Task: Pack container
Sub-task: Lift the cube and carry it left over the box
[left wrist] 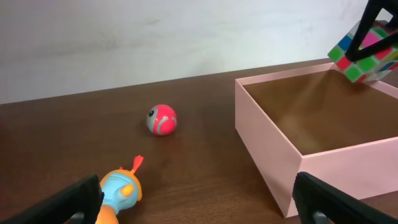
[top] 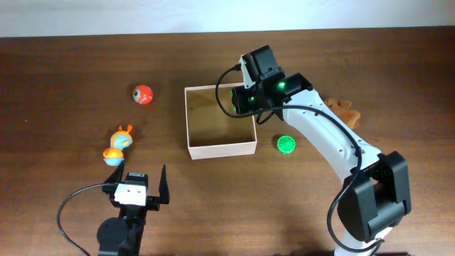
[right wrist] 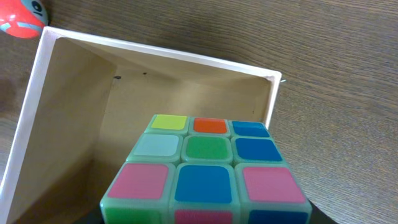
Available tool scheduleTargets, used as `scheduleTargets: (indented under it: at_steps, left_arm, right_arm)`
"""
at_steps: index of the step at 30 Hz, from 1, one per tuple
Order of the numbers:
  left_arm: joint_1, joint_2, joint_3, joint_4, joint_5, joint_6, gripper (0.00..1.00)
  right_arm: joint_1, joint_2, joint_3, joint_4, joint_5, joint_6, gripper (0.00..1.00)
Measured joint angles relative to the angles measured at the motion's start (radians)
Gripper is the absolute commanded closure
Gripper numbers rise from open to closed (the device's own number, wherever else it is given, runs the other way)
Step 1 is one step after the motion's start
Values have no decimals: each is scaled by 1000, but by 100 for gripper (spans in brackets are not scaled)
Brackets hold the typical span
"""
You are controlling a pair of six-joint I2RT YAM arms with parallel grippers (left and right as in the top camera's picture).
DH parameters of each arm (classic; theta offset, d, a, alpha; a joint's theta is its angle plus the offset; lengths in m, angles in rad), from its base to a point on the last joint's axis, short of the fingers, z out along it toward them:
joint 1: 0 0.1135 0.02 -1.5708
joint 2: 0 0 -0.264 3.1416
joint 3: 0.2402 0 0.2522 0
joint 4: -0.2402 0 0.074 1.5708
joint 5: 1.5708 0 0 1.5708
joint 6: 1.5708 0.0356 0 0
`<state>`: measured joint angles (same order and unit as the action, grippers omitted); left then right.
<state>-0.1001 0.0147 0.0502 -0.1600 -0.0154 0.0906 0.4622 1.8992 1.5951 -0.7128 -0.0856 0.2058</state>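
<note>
Right claw (top: pixel 247 98) holds a colourful puzzle cube (right wrist: pixel 205 174) above the container (top: pixel 222 148).
The container sits open-topped on the brown table (top: pixel 64 71), and the cube hangs over its far right corner, clear of the rim. The right claw's jaws are partly closed and pressed on the cube's sides. The left claw (left wrist: pixel 199 205) waits left of the container on the robot's side, jaws spread fully, gripping nothing. A red ball (top: pixel 143 94) lies left of the container's far corner. An orange-and-blue toy (top: pixel 118 144) lies further left. A green ball (top: pixel 286 144) rests just beside the container's right wall, and a brown toy (top: pixel 343 110) lies beyond that.
</note>
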Motion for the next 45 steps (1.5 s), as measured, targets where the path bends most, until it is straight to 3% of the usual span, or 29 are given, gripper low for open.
scheduleTargets:
  at_steps: [15, 45]
  left_arm:
    - [0, 0, 0, 0, 0, 0, 1]
    - [0, 0, 0, 0, 0, 0, 1]
  right_arm:
    - [14, 0, 0, -33, 0, 0, 64]
    - [63, 118, 0, 156, 164, 51, 67]
